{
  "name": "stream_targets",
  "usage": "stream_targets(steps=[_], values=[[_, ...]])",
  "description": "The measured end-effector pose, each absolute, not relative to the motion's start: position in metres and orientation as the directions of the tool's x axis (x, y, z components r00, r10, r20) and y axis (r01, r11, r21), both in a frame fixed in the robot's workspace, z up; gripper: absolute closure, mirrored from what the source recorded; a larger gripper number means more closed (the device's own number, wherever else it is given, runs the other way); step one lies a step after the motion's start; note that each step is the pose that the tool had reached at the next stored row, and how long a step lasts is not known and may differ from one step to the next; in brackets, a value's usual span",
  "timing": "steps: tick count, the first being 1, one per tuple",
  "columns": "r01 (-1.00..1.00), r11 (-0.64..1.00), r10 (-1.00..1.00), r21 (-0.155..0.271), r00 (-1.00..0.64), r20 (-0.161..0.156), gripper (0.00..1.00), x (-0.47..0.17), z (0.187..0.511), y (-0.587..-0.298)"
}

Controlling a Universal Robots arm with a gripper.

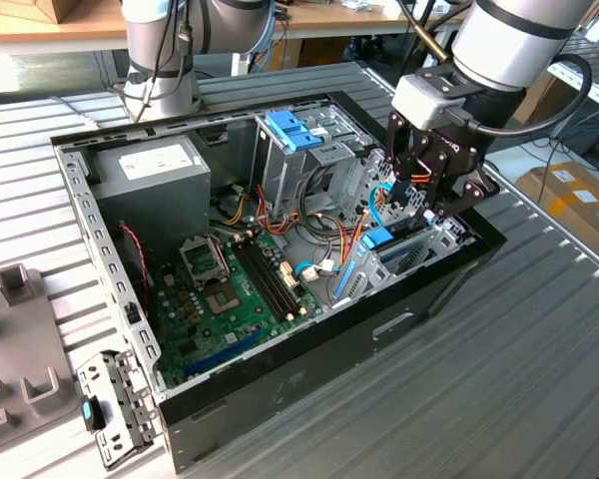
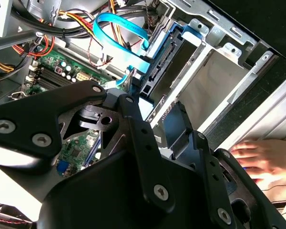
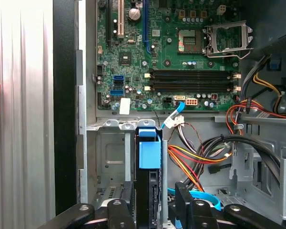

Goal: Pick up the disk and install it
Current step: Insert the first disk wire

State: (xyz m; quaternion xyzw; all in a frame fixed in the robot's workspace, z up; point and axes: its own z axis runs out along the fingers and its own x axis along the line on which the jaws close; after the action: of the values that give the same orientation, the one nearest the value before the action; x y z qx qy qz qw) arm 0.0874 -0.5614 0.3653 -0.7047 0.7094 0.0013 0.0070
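The disk (image 3: pixel 149 155) stands on edge in the drive cage (image 3: pixel 112 162) at the front corner of the open computer case (image 1: pixel 280 394). Its light-blue carrier shows as a tab in the first wrist view and as a blue frame around the connector end (image 2: pixel 157 67) in the second wrist view. My gripper (image 3: pixel 150 200) reaches down into that cage, its black fingers (image 3: pixel 119 210) on either side of the disk and part open. In the exterior view the gripper (image 1: pixel 424 215) hangs over the case's right end, just above the blue carrier (image 1: pixel 379 238).
The green motherboard (image 1: pixel 230 289) lines the case floor, with a grey power-supply box (image 1: pixel 150 170) at the back. A darker-blue latch (image 1: pixel 292 128) tops the upper bay. Coloured cables (image 3: pixel 195 157) and a blue ribbon (image 2: pixel 119 24) lie beside the cage. A person's hand (image 2: pixel 262 157) rests outside the case.
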Motion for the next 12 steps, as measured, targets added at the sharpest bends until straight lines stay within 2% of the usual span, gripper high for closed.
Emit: stream_targets(steps=[12], values=[[-1.0,0.007,-1.0,-0.008,-0.007,-0.011,0.52,0.0905,0.3655,-0.5503]])
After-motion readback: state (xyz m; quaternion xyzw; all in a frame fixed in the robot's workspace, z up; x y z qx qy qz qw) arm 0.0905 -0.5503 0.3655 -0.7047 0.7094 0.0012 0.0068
